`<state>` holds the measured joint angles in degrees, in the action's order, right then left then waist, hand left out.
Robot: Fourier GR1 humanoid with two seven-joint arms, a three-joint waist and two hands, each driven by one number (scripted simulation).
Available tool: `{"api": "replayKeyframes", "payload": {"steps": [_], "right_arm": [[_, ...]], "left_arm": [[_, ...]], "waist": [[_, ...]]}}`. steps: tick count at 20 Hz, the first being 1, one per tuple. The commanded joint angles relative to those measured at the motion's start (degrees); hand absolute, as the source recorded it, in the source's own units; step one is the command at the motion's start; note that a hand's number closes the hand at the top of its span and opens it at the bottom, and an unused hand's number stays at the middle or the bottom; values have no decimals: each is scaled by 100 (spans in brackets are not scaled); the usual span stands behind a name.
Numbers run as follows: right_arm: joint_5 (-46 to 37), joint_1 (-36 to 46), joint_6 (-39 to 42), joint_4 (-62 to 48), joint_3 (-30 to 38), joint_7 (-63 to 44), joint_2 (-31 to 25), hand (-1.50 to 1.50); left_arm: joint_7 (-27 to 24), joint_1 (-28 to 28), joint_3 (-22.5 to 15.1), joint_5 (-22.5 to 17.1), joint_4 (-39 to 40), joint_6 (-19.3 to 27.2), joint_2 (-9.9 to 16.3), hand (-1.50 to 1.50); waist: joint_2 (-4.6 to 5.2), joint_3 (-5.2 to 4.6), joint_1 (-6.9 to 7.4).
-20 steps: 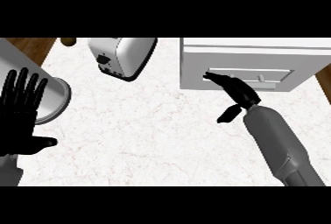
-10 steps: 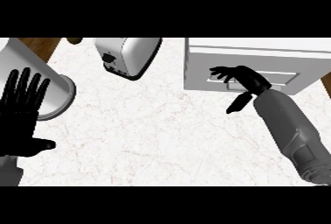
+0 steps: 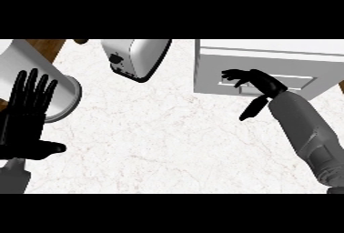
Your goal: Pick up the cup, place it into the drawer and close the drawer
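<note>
A large white cylinder (image 3: 59, 93) stands at the counter's left edge, partly behind my left hand (image 3: 25, 129). That hand rests open, fingers up, touching nothing. At the back right sits a white drawer unit (image 3: 215, 68) whose front looks closed. My right hand (image 3: 259, 84) is up against the drawer front. Its fingers are spread and point left across the drawer handle (image 3: 299, 82) while the thumb hangs down below. The hand hides part of the handle.
A silver toaster (image 3: 138, 57) stands at the back centre, between the white cylinder and the drawer unit. White marble counter (image 3: 168, 145) stretches between my two arms. Brown floor shows beyond the counter's left back corner.
My right hand has barely moved at the drawer front, and its fingers have spread at the handle. The left hand has stayed where it was.
</note>
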<state>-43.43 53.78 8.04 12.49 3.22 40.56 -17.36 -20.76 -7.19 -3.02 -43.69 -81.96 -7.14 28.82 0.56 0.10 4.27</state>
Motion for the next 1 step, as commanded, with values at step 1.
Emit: {"api": "replayKeyframes", "payload": {"steps": [1], "right_arm": [[-123,228,-511,-241,63,-450,-395,-150]], "left_arm": [[-116,-10,-41,161,160,-2,-76,-150]], "waist": [[174,9,57]]}}
